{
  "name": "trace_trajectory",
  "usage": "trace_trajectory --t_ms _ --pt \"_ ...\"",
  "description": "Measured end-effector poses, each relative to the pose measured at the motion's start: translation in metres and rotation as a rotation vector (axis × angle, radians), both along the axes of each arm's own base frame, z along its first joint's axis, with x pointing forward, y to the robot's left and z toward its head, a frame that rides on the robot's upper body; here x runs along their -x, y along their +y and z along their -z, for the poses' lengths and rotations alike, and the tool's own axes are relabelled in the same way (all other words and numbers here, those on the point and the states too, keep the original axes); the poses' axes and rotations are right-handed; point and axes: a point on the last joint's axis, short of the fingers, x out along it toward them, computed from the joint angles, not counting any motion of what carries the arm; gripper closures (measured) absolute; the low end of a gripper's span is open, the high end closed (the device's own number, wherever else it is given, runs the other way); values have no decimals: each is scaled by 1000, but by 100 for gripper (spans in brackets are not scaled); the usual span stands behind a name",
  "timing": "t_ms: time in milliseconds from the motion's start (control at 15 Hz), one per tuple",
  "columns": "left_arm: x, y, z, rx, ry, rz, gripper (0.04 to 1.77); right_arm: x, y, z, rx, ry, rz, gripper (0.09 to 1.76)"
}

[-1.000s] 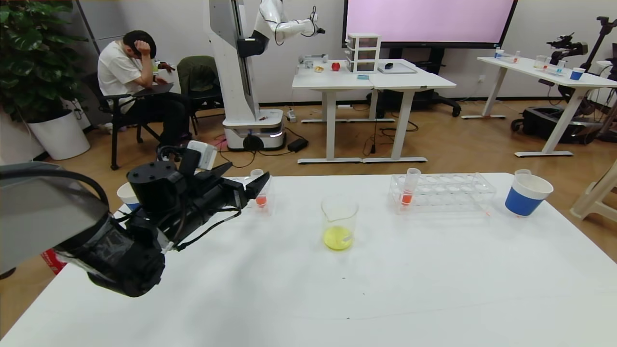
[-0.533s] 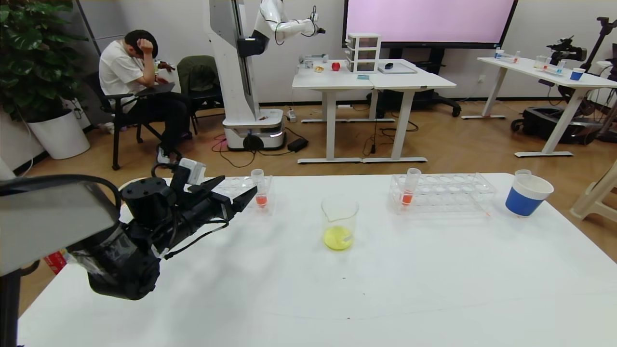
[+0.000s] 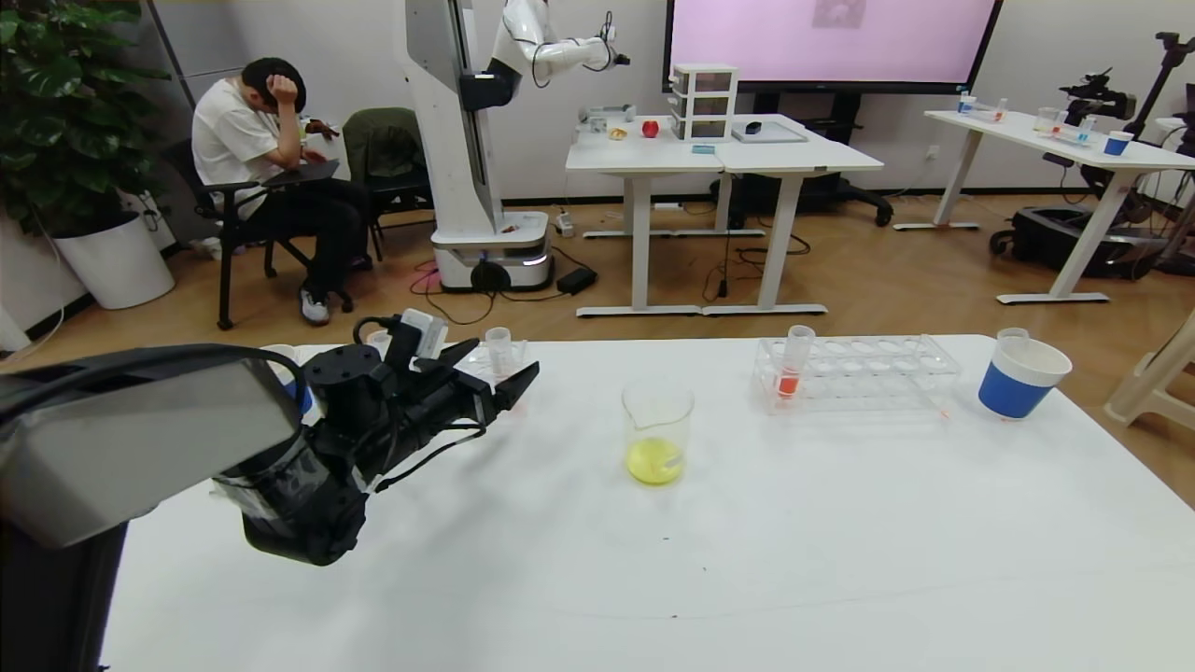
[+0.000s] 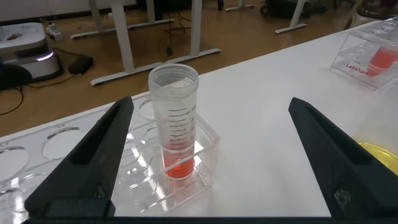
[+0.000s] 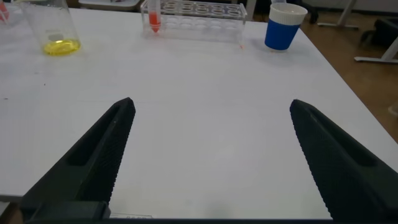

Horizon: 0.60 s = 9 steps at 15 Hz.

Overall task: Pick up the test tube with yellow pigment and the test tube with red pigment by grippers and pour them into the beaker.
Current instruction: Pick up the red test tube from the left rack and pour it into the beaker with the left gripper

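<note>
Your left end effector (image 3: 509,381) has swung back toward the clear ribbed plastic test tube with red pigment (image 4: 175,121), fingers spread wide either side of it, not touching. The tube stands in a clear acrylic rack (image 4: 124,165) on the white counter (image 3: 653,579). The glass beaker (image 3: 657,431) already holds yellow liquid. Your right end effector (image 5: 211,155) hovers released over bare counter.

White table (image 3: 840,560), clear tube rack (image 3: 868,371) at its far side, blue-and-white paper cup (image 3: 1019,379) beside it
</note>
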Motion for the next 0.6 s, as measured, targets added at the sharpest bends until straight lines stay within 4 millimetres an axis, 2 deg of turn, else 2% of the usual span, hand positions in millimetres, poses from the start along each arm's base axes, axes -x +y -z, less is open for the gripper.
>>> trace_trajectory --t_ms 400,467,533,600 --pt "-25 -3 10 1 -29 -52 7 0 0 0 0 0 0 11" --pt "-26 -3 12 -1 -29 -52 18 0 0 0 0 0 0 11" --pt "-27 -4 13 -2 -30 -52 43 0 0 0 0 0 0 11" --pt "-28 -4 14 -2 -29 -52 83 0 0 0 0 0 0 11"
